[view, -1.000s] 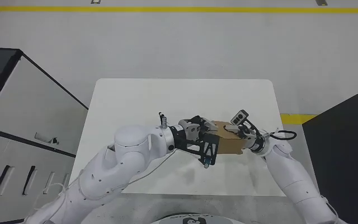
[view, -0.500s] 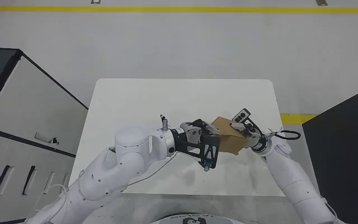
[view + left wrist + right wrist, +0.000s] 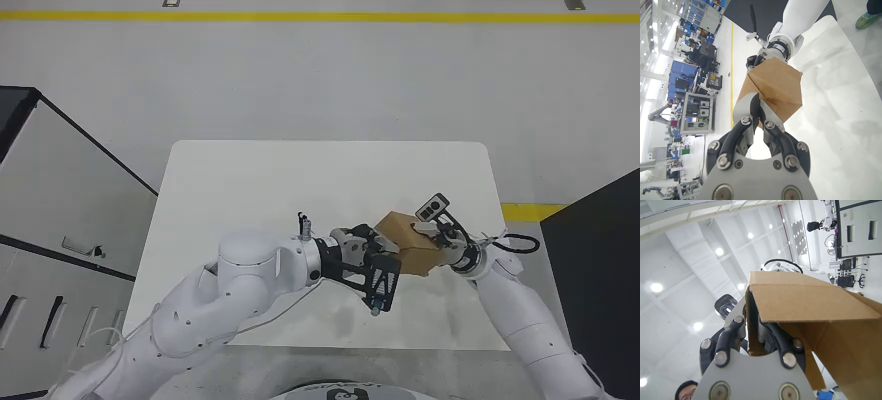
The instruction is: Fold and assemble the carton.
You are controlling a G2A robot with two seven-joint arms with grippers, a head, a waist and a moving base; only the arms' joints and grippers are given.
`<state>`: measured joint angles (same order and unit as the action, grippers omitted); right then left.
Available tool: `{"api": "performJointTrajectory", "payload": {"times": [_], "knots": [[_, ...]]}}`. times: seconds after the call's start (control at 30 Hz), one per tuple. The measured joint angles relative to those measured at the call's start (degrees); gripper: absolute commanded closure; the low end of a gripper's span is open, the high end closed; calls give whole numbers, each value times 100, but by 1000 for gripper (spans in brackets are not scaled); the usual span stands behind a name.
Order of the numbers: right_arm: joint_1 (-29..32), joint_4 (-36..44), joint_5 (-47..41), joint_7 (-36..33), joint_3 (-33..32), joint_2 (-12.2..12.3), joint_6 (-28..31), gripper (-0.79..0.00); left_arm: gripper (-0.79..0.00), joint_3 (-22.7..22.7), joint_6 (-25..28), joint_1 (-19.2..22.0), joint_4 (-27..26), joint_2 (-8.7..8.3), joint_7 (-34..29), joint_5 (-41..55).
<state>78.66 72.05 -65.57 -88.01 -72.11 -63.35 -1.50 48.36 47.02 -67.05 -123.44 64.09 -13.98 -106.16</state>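
The left tool (image 3: pixel 758 106) is pinched narrow on a thin edge of the carton (image 3: pixel 776 83). This is probably an end flap, though the tool hides the crease. The right tool (image 3: pixel 752 328) clamps one side wall at the open end, gripping it from inside and outside. The carton hangs between them, clear of the white worktop (image 3: pixel 250 190), toward its right side. It looks like corrugated board: light, stiff across panels, weak at the scores, easily crushed. It is best held by the walls close to the corners, leaving the flaps free to fold.
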Motion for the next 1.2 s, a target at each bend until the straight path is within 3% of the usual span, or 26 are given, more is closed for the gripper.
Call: {"api": "performJointTrajectory", "payload": {"times": [1.2], "knots": [[18, 155, 10, 1, 98, 17, 8, 0, 0, -88, 47, 73, 187, 33, 125, 39]]}}
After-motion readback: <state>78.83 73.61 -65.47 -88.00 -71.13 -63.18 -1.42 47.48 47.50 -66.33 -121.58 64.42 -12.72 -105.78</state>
